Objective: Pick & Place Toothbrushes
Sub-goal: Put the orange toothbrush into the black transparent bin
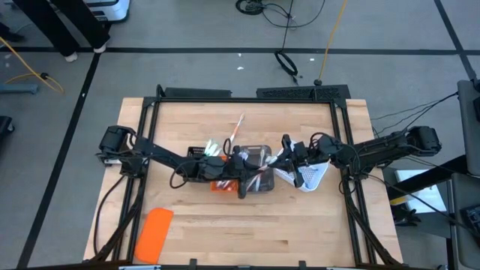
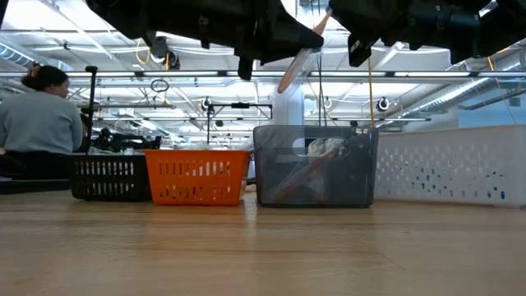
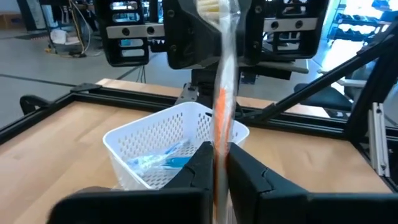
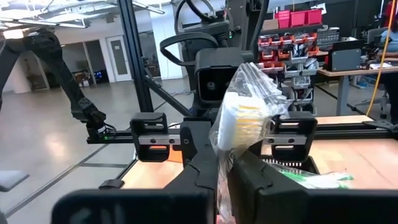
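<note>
While overhead hides it, wrist views show both tools (image 3: 219, 163) (image 4: 222, 163) clamping one wrapped toothbrush (image 3: 222, 93).

Grey floor (image 1: 187, 67), black tape lines, perhaps red bins (image 4: 292, 40), seated person (image 2: 41, 123)

Four trays stand in a row across the table's middle: one black (image 2: 109, 178), one orange (image 2: 197, 178), one grey (image 2: 315, 167) and one white (image 2: 450, 168). One flat orange slab (image 1: 155, 233) lies toward 7 o'clock on the table. One orange toothbrush (image 3: 222, 106) in a clear wrapper is held up between the two grippers, the left gripper (image 3: 219, 163) and the right gripper (image 4: 222, 163), two in all. More wrapped toothbrushes lie in the trays, with blue ones (image 3: 163, 160) in the white tray, but their number cannot be counted. One person (image 2: 39, 122) sits beyond the table at 10 o'clock.
</note>
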You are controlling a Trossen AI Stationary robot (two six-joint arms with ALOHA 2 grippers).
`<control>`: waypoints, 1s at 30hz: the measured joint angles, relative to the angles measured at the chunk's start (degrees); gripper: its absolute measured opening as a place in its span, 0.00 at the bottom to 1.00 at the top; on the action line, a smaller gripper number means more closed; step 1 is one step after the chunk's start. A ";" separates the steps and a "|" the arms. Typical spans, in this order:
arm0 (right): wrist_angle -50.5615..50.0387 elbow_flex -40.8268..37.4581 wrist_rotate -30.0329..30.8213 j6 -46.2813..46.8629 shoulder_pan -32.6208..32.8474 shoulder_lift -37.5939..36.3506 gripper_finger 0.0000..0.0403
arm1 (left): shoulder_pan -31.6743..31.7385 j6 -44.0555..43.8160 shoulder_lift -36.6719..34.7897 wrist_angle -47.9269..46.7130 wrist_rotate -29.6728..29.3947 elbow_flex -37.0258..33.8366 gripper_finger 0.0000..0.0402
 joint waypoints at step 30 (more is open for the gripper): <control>-8.17 0.02 7.67 3.92 0.37 2.87 0.01 | -2.43 5.37 -14.25 -25.29 -2.56 -0.07 0.56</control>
